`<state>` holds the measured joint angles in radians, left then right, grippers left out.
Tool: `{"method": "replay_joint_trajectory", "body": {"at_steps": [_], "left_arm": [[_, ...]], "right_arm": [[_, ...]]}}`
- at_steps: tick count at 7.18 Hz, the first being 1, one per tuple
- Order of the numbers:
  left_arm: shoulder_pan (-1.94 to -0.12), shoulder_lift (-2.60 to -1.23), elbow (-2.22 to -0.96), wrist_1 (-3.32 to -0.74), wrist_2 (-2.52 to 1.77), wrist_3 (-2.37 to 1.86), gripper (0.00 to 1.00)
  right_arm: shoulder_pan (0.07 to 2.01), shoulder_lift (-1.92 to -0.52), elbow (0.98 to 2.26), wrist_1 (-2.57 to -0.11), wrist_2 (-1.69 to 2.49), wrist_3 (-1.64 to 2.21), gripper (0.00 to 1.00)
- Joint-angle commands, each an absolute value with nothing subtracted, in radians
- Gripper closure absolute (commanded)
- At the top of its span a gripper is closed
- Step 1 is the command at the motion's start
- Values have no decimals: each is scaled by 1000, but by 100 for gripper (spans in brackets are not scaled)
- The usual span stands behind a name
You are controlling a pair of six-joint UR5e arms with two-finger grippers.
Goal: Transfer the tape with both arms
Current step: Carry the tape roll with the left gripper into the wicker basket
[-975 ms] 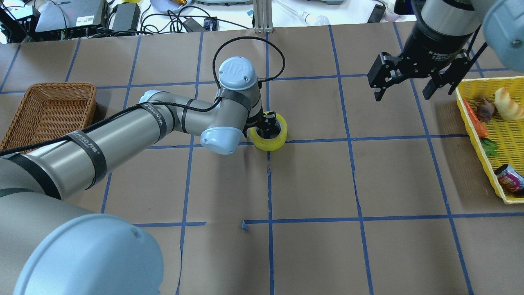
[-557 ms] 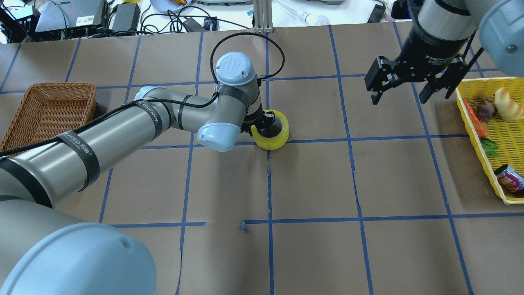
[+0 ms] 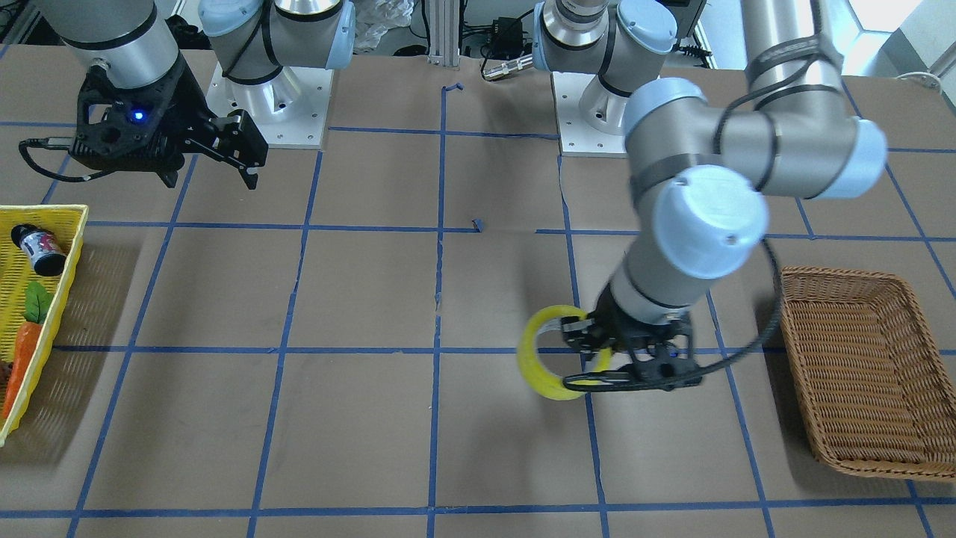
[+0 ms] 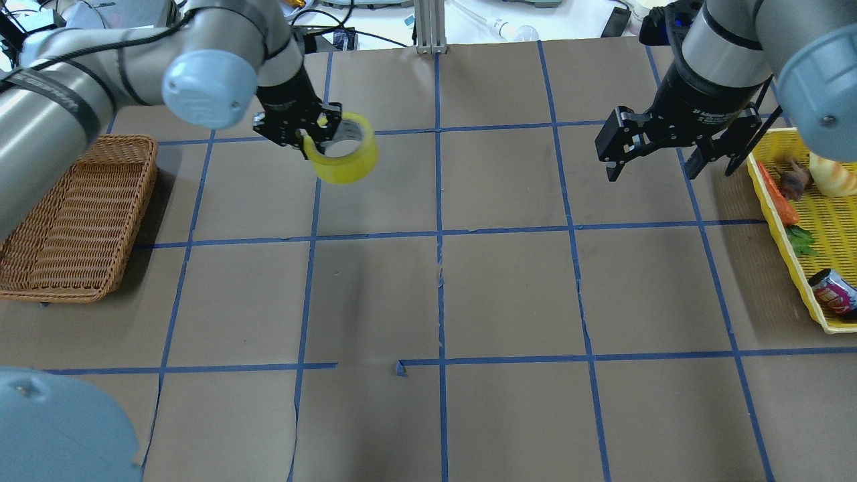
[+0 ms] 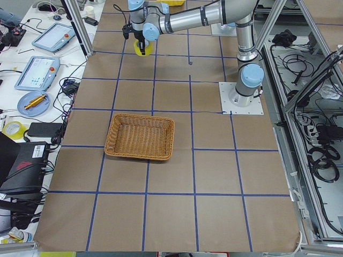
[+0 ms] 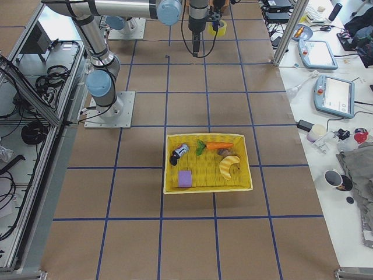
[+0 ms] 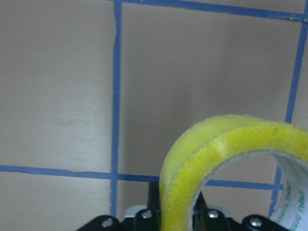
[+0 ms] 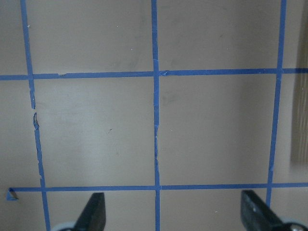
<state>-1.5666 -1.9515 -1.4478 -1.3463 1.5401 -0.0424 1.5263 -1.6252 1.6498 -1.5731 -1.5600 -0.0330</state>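
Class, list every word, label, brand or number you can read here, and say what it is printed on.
White print on the wrist of the black right gripper: too small to read.
Green print inside the white core of the translucent yellow tape roll: too blurred to read.
Label of the small red-and-white can: too small to read.

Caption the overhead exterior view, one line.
Left black two-finger gripper holds the translucent yellow ring-shaped tape roll aloft; open right gripper hovers near the yellow mesh basket.
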Motion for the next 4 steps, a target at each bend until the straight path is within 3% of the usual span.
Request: {"method": "replay_joint_trajectory", "body": {"at_steps": [1, 4], "left_arm": [[-1294, -1933, -1411, -1432, 1552, 315, 100], [-1026, -1985, -1387, -1405, 1641, 596, 100]], "right_arm": [[1529, -1626, 1651, -1574, -1559, -31, 0], [1535, -1629, 1654, -1572, -1566, -37, 0]]}}
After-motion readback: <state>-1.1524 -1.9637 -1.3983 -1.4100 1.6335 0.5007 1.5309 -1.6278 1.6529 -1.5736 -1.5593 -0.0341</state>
